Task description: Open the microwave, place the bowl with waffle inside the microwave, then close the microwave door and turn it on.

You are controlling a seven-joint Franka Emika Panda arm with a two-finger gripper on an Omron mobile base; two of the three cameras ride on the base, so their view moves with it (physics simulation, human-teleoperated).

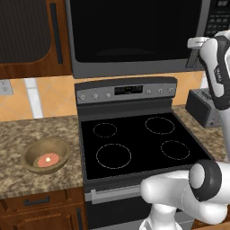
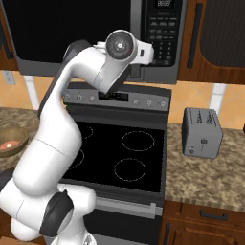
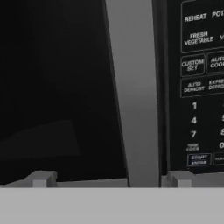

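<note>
Speckled brown granite counter (image 1: 27,134) runs to either side of a black glass stove (image 1: 134,143) with four burner rings; orange tile covers the wall behind, and brown cabinets (image 1: 31,36) hang at the upper left in the left base view. Above the stove sits the microwave (image 1: 134,36), a dark grey box with a wide black front; its button panel (image 2: 162,28) is at the right, and in the hand view the keys read REHEAT, CUSTOM SET, AUTO DEFROST and START. The microwave door (image 2: 72,33) is shut flush against the body; its long vertical handle (image 3: 133,92) stands as a grey bar between the glass window and the panel.

The white arm reaches up from the base to the microwave front; the gripper (image 3: 111,180) is right at the handle, its two fingertips (image 3: 41,179) spread wide, one on each side of the lower end of the bar, so the claw is released and grasps nothing; whether a fingertip touches the door face I cannot tell.

On the left counter, well apart from the arm, rests the bowl (image 1: 46,155), tan-brown and round, just beside the stove's left edge; the waffle (image 1: 47,159) lies inside it at the bottom, reddish-pink with a pale centre. A small grey toaster (image 2: 203,132) stands on the right counter, near the stove's right side.
</note>
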